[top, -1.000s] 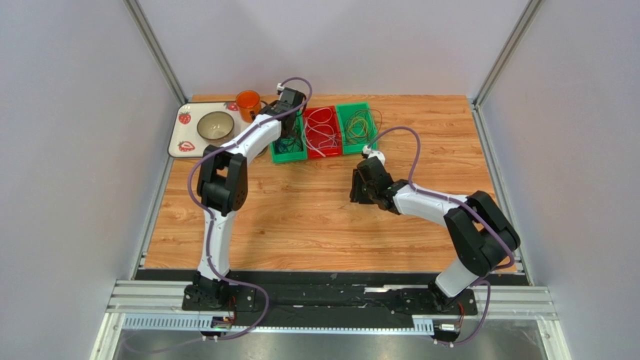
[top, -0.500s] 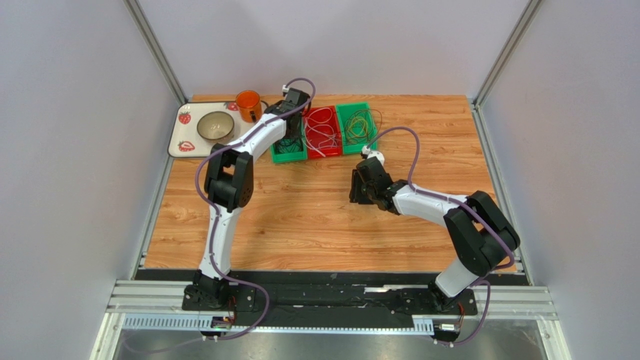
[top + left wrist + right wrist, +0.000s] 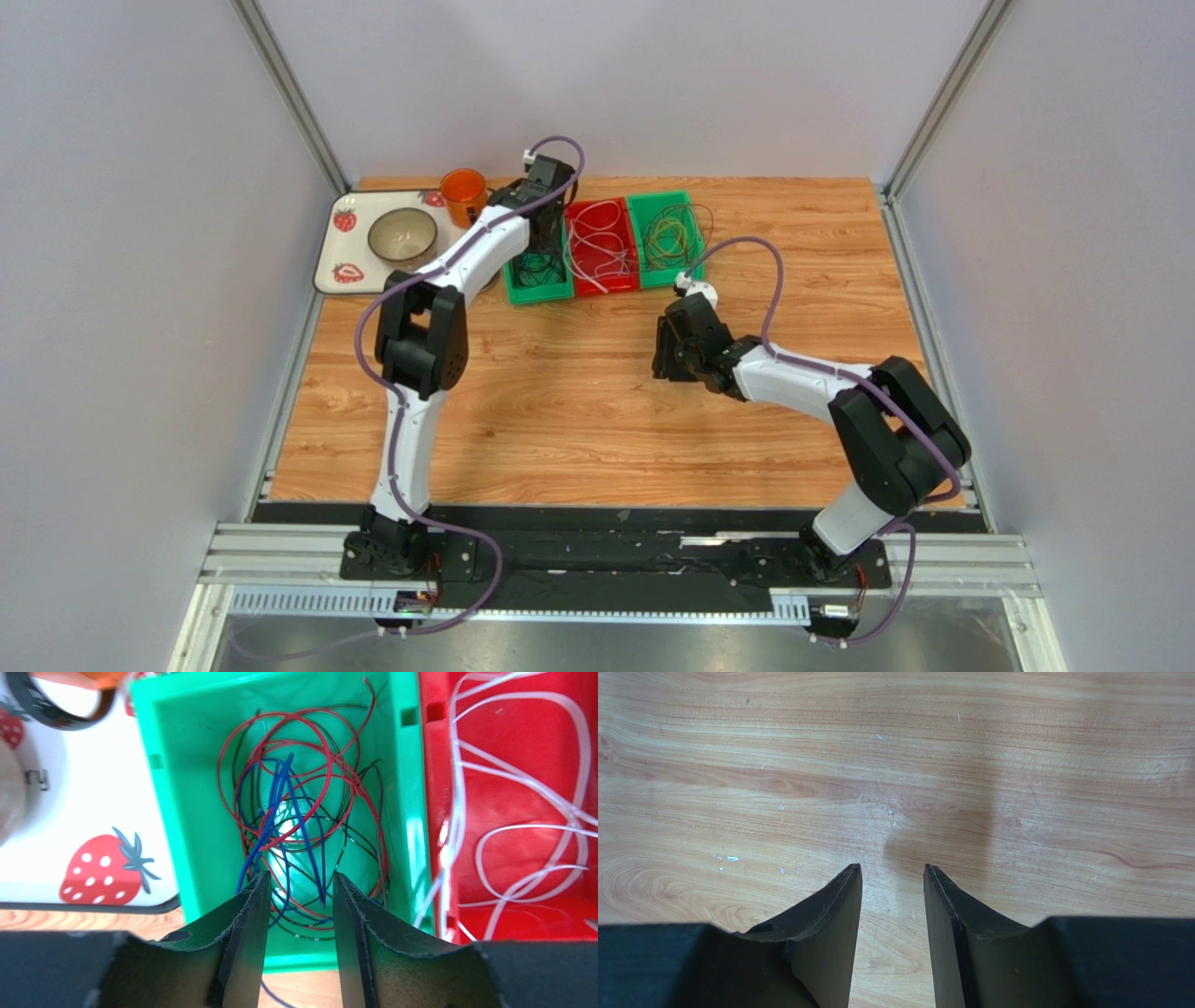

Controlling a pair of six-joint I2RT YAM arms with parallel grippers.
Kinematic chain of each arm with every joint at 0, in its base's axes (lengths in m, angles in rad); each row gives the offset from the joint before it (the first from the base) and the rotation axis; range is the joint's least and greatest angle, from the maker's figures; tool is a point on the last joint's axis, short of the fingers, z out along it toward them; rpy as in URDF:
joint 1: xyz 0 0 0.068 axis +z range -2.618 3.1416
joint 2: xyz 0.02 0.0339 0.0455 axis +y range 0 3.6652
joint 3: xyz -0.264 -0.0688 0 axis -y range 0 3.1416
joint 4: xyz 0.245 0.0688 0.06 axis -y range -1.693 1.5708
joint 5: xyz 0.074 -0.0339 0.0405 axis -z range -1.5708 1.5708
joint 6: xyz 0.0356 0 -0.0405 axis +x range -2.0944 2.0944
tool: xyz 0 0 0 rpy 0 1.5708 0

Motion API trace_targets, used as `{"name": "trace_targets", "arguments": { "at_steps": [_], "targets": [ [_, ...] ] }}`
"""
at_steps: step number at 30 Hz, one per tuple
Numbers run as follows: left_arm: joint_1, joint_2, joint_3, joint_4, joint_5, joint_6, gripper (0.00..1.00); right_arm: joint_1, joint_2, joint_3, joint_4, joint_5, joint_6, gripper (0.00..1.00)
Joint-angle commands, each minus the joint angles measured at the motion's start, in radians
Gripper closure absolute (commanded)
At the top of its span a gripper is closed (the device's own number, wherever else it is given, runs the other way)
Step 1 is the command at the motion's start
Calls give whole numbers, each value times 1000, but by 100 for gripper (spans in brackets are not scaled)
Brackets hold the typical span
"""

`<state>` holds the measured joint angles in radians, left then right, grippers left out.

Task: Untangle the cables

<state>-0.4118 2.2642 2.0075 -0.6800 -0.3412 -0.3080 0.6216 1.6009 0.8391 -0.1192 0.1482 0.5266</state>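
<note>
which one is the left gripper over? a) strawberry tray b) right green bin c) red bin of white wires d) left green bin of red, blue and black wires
d: its wrist camera looks past the left gripper straight into the left green bin of red, blue and black wires, with the red bin beside it.

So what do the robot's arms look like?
The left arm and right arm are both smooth white tubes with chunky black joints. A thin lilac cable loops along each one. Each arm ends in two dark, flat, wedge-shaped jaws.
</note>
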Motion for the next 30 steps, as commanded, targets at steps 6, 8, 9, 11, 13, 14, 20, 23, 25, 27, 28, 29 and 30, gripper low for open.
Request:
{"name": "trace_targets", "arguments": {
  "at_steps": [6,8,9,11,13,14,20,23,25,27,28,29,30],
  "targets": [
    [-1,-153,66,-29,14,14,47,12,5,38,10,25,3,58],
    [-1,-176,57,-30,22,15,46,12,5,37,9,25,1,58],
    [-1,-184,51,-30,24,15,45,12,5,35,7,27,1,58],
    [-1,-224,22,-24,27,14,44,12,4,37,10,27,1,59],
    [-1,-285,-39,-15,28,9,43,10,2,35,12,27,1,58],
    [-1,-313,-70,-4,28,7,41,10,2,34,12,28,3,58],
    [-1,-570,-349,88,16,-5,31,15,-2,32,15,31,1,58],
    [-1,-705,-485,108,8,-28,25,17,-4,31,15,37,1,58],
    [-1,-804,-589,108,14,-43,19,21,-7,29,15,43,1,58],
    [-1,-901,-657,94,14,-71,18,21,-10,28,16,50,1,57],
    [-1,-935,-726,89,14,-80,18,24,-13,25,19,50,-2,57],
    [-1,-971,-759,73,13,-91,18,26,-15,23,23,53,-2,57],
    [-1,-1039,-783,54,18,-95,18,24,-18,18,23,53,-4,57]
  ]
}}
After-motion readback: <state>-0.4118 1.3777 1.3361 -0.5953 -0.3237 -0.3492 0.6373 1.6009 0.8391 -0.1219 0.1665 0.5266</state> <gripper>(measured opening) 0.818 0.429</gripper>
